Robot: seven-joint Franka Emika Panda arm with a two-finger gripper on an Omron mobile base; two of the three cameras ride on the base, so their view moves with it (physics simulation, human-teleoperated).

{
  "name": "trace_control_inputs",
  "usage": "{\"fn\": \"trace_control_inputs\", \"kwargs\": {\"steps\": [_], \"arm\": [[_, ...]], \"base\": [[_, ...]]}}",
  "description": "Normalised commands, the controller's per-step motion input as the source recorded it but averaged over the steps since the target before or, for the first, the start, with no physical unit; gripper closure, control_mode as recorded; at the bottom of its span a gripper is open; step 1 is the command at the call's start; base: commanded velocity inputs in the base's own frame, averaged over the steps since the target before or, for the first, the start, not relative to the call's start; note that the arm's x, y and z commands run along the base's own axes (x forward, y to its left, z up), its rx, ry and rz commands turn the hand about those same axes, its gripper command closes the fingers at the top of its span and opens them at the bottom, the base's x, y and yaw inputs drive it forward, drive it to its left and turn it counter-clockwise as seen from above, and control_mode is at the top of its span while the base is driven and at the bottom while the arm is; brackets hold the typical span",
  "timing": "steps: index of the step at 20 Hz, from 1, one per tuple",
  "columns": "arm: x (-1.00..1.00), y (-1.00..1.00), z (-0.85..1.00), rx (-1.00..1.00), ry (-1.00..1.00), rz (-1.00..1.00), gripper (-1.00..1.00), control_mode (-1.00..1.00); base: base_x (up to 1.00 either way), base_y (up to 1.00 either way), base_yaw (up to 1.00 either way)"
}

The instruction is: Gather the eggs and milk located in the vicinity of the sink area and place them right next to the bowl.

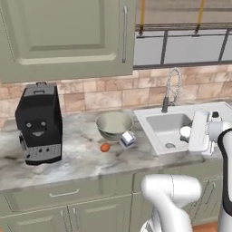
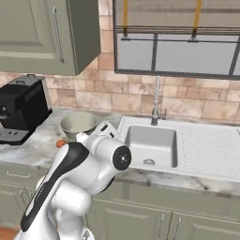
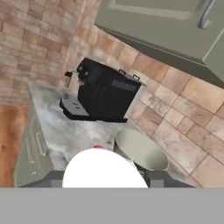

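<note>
On the far left of the desk (image 1: pixel 72 163) we find a black coffee machine (image 1: pixel 38 122), standing against the tiled wall beneath a pale green wall cabinet (image 1: pixel 63 36). To its right, well apart from it, the egg (image 1: pixel 105 147) lies on the marble surface just beside the near left of the bowl (image 1: pixel 114 125). The bowl stands upright with its lighter inside showing. At its near right sits the milk (image 1: pixel 127 139), a small white carton with blue markings, just beside the bowl's wall. We cannot tell whether the carton touches the bowl, nor whether it stands fully upright. The egg and the milk lie near each other with a narrow strip of desk between them, and both rest on the desk to the left of the sink (image 1: pixel 170 129). The sink is a white basin with a round drain, and in the right base view its ribbed drainboard extends further right. A chrome gooseneck faucet (image 1: pixel 170 90) rises at its far edge, below a window (image 1: pixel 181 45). The white arm (image 1: pixel 199 131) reaches over the right part of the basin. In the hand view, the claw (image 3: pixel 104 180) points left toward the bowl and the coffee machine. Its fingers are apart.
</note>
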Motion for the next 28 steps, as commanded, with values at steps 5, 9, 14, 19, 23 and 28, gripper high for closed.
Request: {"fn": "trace_control_inputs", "kwargs": {"steps": [5, 9, 14, 19, 23, 28], "arm": [[0.00, 0.00, 0.00, 0.00, 0.00, 0.00, 1.00, 1.00], [0.00, 0.00, 0.00, 0.00, 0.00, 0.00, 1.00, 1.00], [0.00, 0.00, 0.00, 0.00, 0.00, 0.00, 1.00, 1.00], [0.00, 0.00, 0.00, 0.00, 0.00, 0.00, 1.00, 1.00], [0.00, 0.00, 0.00, 0.00, 0.00, 0.00, 1.00, -1.00], [0.00, 0.00, 0.00, 0.00, 0.00, 0.00, 1.00, -1.00]], "base": [[0.59, 0.02, 0.00], [0.60, 0.07, 0.03], [0.58, 0.09, 0.07], [0.36, 0.00, 0.06], [0.05, 0.00, 0.02], [0.00, 0.00, 0.00]]}}
